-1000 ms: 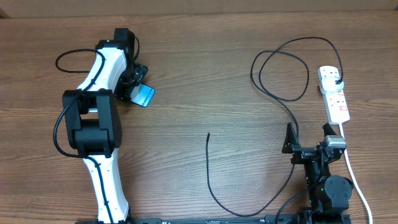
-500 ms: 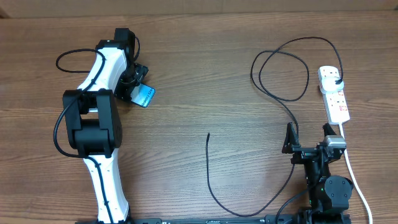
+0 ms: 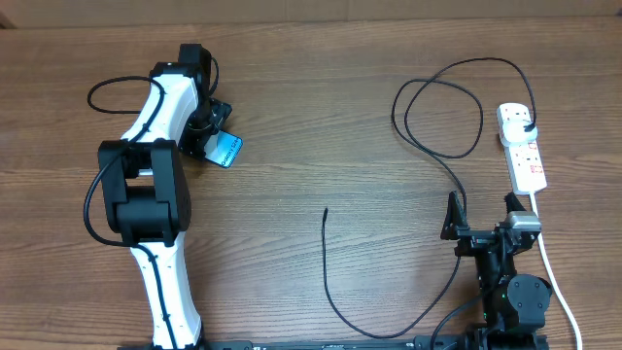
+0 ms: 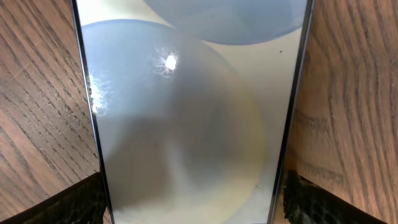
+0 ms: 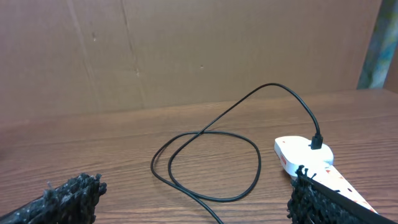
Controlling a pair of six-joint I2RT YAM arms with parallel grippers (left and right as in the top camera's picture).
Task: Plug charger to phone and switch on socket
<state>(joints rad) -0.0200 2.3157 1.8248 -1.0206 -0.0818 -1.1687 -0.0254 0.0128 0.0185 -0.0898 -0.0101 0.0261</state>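
Overhead, the phone (image 3: 226, 151) sits at ten o'clock on the worktop (image 3: 321, 117) under the left arm. The charger (image 3: 325, 243) has its tip loose near the centre and its plug in the socket (image 3: 528, 160) at three o'clock. Left fingers (image 4: 78, 202) stand wide astride the phone's long edges, though I cannot tell whether they press it; right fingers (image 5: 62, 199) gape wide and empty at five o'clock. It seems best to pinch both edges squarely and evenly, leaving the port end clear for the tip.

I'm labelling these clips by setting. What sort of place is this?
Probably a robot test bench: a wood-grain table, a plain cardboard backdrop behind it, and a white robot arm over it.
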